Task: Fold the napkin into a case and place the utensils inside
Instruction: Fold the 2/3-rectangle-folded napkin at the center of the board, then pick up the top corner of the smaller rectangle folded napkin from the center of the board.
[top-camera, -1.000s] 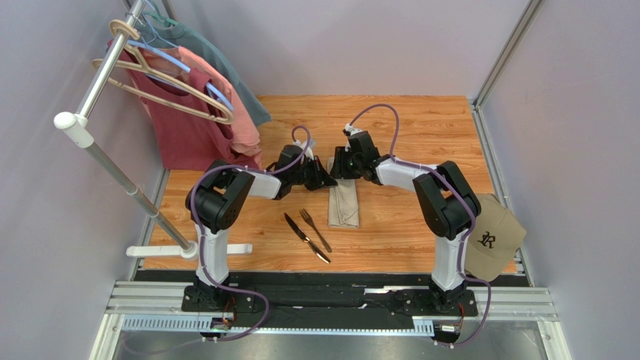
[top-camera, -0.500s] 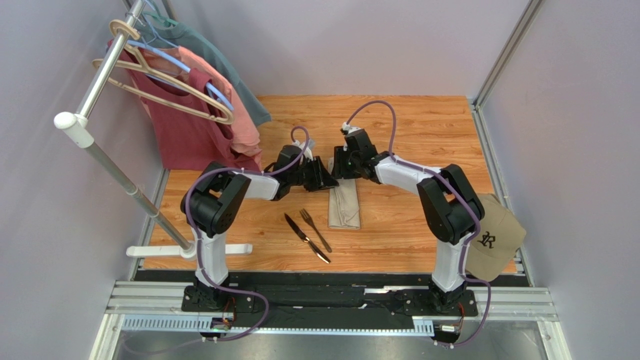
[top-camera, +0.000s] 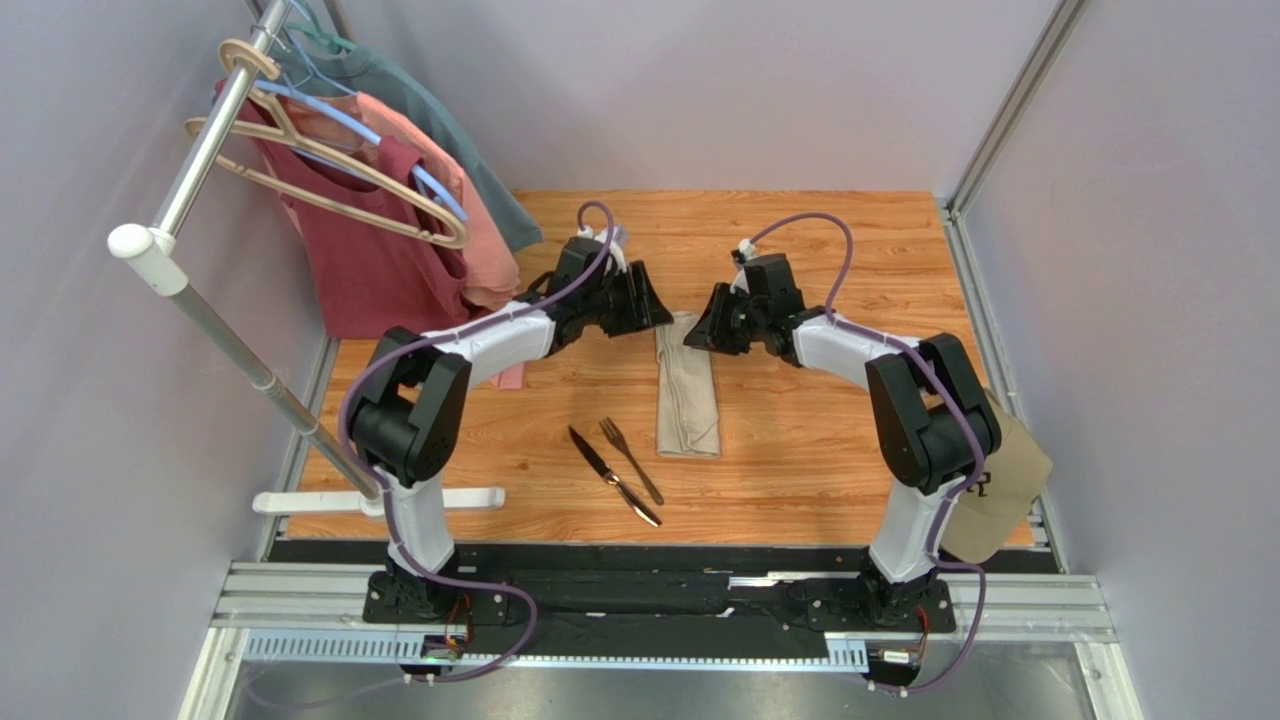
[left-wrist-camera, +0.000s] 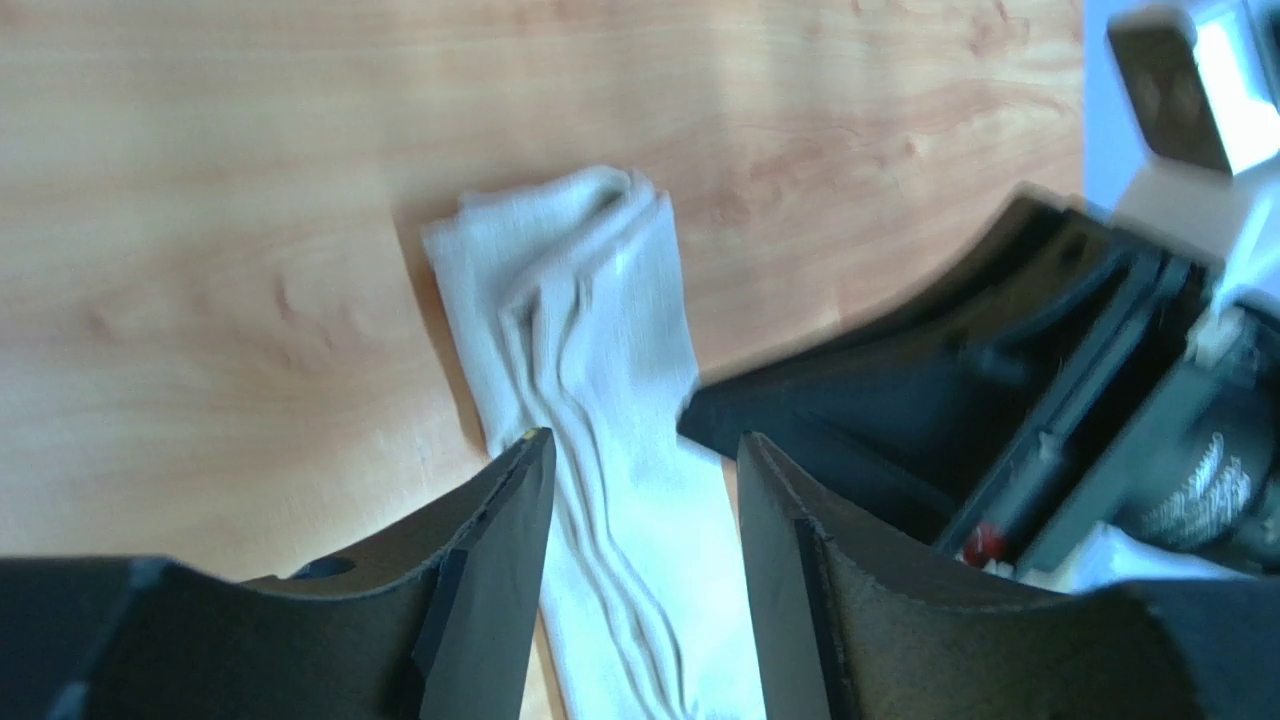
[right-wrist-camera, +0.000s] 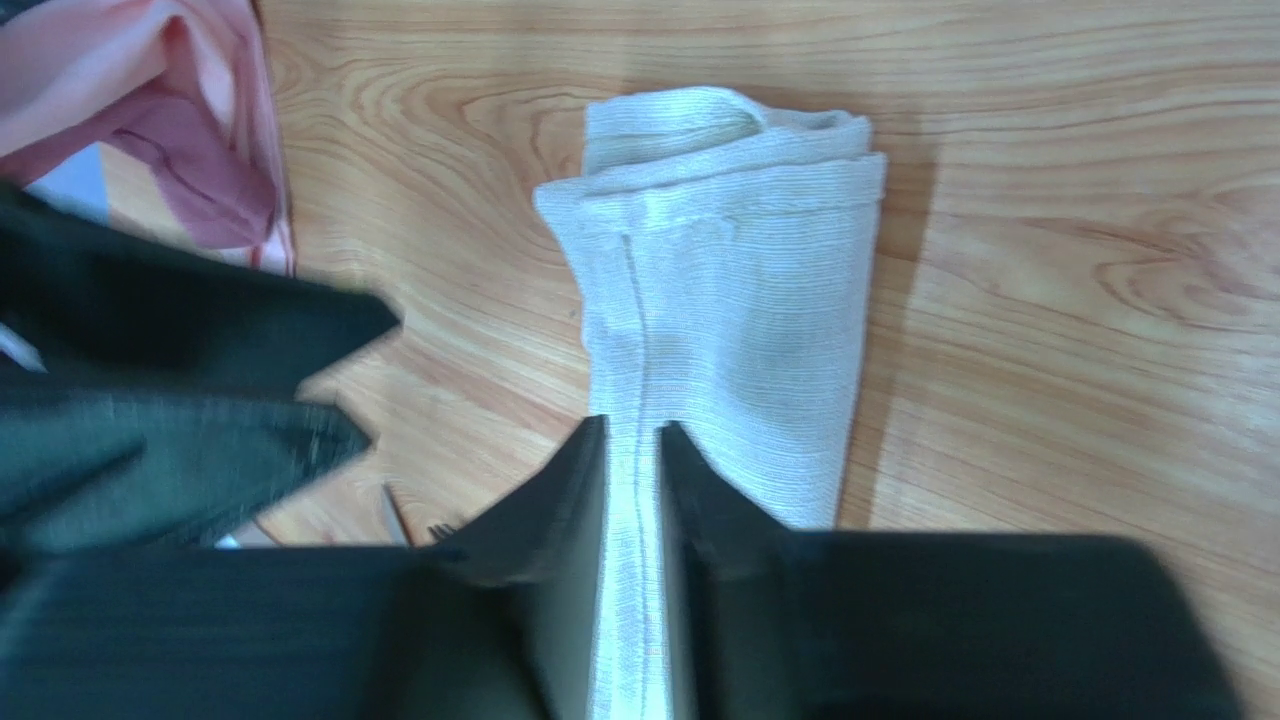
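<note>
Open table (top-camera: 842, 450) along both long napkin (top-camera: 688, 398) edges. At its far end, left gripper (top-camera: 663, 314) apart, right gripper (top-camera: 697, 336) barely apart, both empty. Left of it, one fork (top-camera: 631, 458), one knife (top-camera: 612, 474).

Napkin (right-wrist-camera: 736, 270) lies folded into a narrow strip on the wooden table (right-wrist-camera: 1052, 375), running top to bottom, with a seam line down its left part. Its far end has a rolled lip. Right gripper (right-wrist-camera: 631, 428) sits over the napkin's far half, above the seam, fingers close together with a thin gap and cloth visible through it; contact unclear. Left gripper (right-wrist-camera: 376, 375), dark and blurred, is left of the napkin, fingers spread, apart from it. Pink cloth (right-wrist-camera: 150, 90) is far left of the napkin's far end. Utensil tips (right-wrist-camera: 428, 528) peek out left of the napkin's near part.
</note>
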